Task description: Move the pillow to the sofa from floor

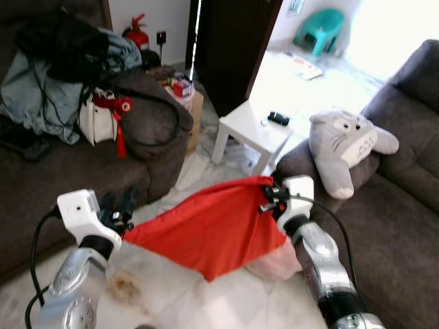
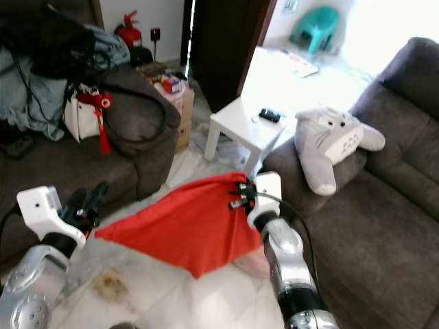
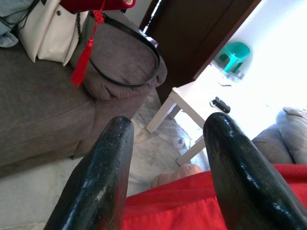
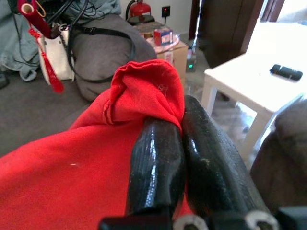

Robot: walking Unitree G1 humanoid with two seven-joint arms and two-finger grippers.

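Observation:
A red cloth (image 1: 212, 229) hangs slack above the marble floor, stretched between my two arms. My right gripper (image 4: 180, 120) is shut on its bunched upper corner, close to the armrest of the grey sofa (image 1: 384, 226) on the right. The cloth's other corner lies at the base of my left gripper (image 1: 118, 205). In the left wrist view the left fingers (image 3: 110, 158) stand well apart, with red cloth (image 3: 192, 203) low between them and not pinched. A pale pink cushion (image 1: 278, 264) lies on the floor under the red cloth.
A grey plush toy (image 1: 343, 147) leans on the right sofa's armrest. A white side table (image 1: 254, 127) with a remote stands just beyond. The left sofa (image 1: 82, 171) carries clothes and a white bag (image 1: 96, 120). A cardboard box (image 1: 188, 99) sits by its arm.

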